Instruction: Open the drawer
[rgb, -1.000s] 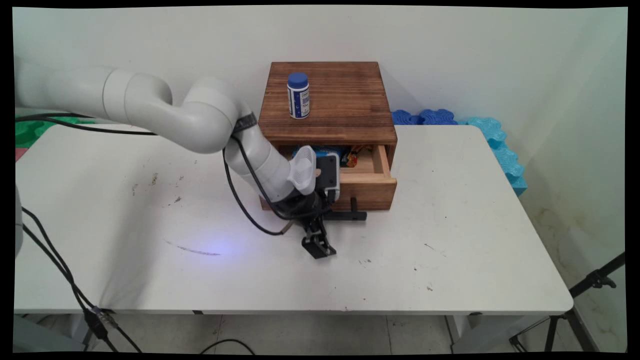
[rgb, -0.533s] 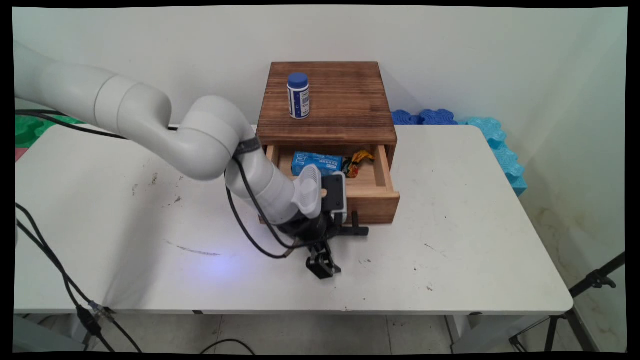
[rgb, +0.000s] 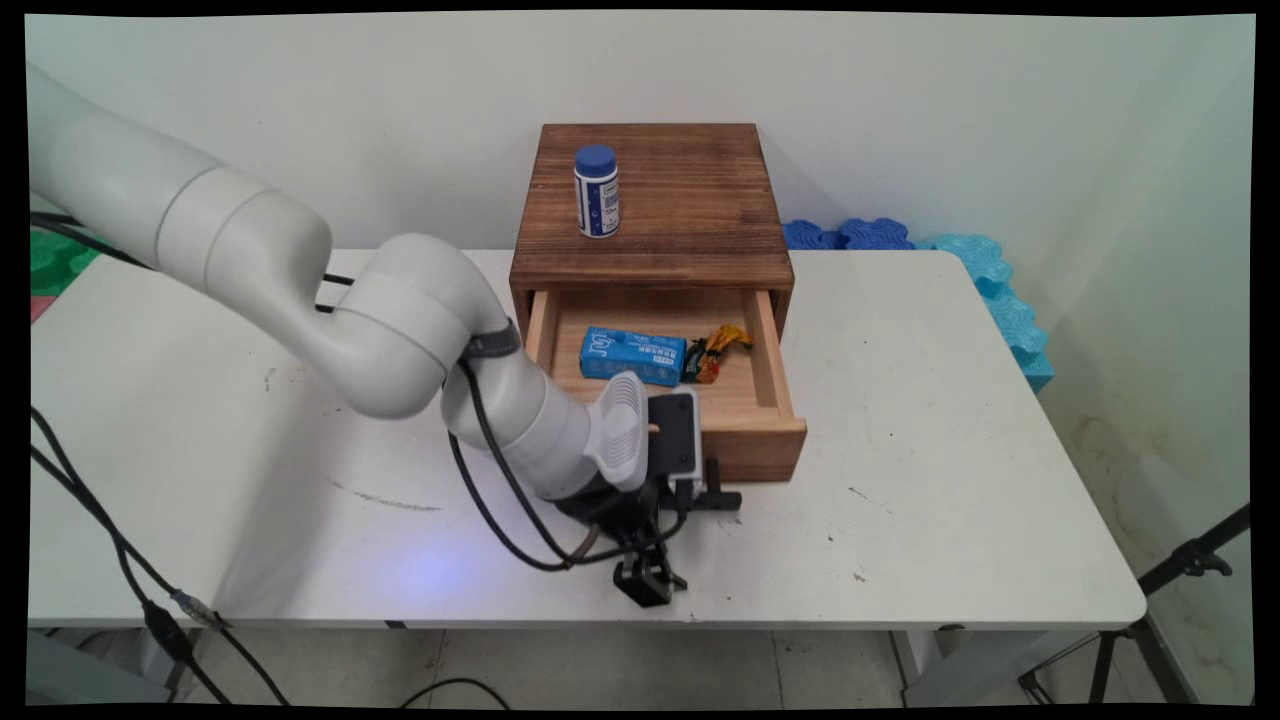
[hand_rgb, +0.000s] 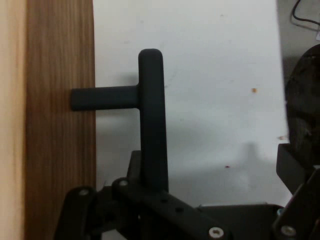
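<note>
this looks like a robotics lab or test room rather than a home. a white robot arm (rgb: 400, 320) with black cables (rgb: 90, 510) hanging loose works over a plain, scuffed white table (rgb: 950, 420) set against a bare wall (rgb: 350, 100). blue foam mats (rgb: 960, 270) lean along the tabletop's far right corner, green ones (rgb: 55, 262) at its far left, and a black tripod leg (rgb: 1190, 565) stands past the right edge.

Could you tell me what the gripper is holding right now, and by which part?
The gripper holds the drawer's black T-shaped handle by its crossbar, near one end.
</note>
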